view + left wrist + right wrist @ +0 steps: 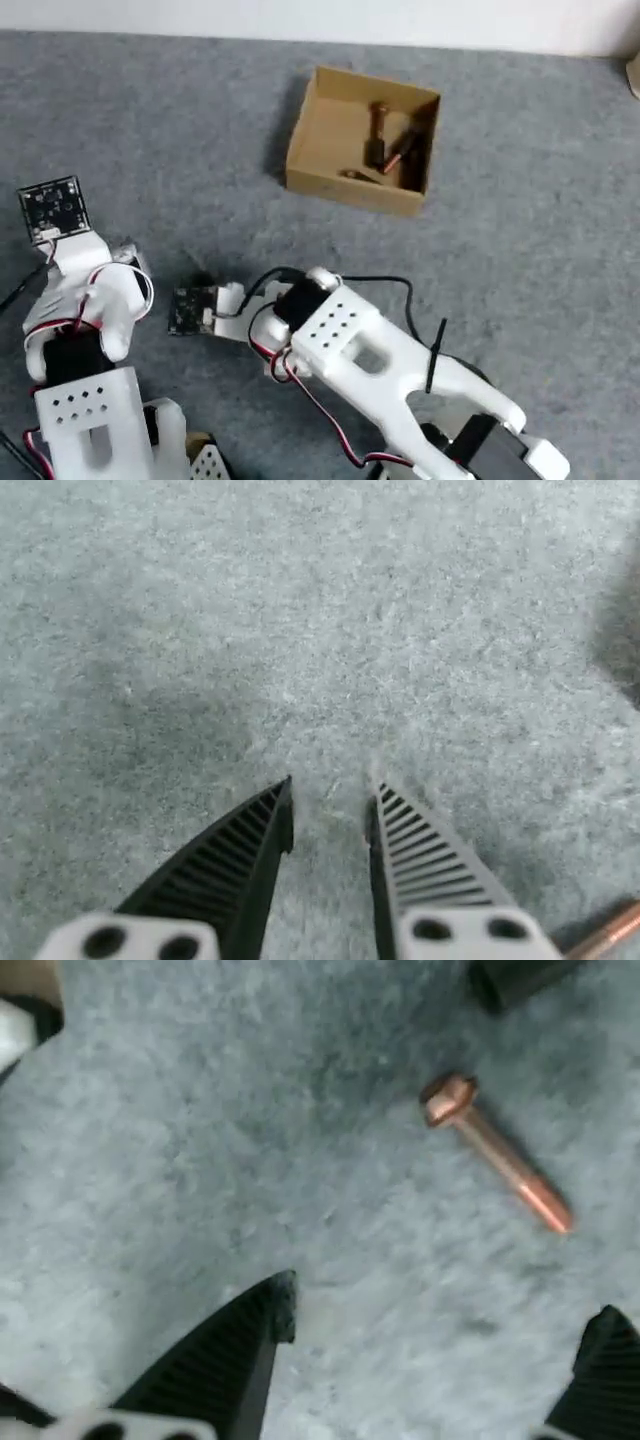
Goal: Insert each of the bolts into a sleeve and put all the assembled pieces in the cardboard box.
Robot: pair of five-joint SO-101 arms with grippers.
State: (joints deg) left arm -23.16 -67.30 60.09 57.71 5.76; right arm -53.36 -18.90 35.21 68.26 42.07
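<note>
Two end effectors (329,802) (445,1302), one bolt (496,1152)

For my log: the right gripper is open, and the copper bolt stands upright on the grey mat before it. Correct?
No. The right wrist view shows the copper bolt lying flat on the grey mat, not upright. The right gripper is open, as you wrote.

Copper bolt (495,1150) lies flat; cardboard box (350,190) holds assembled pieces (379,138).
</note>
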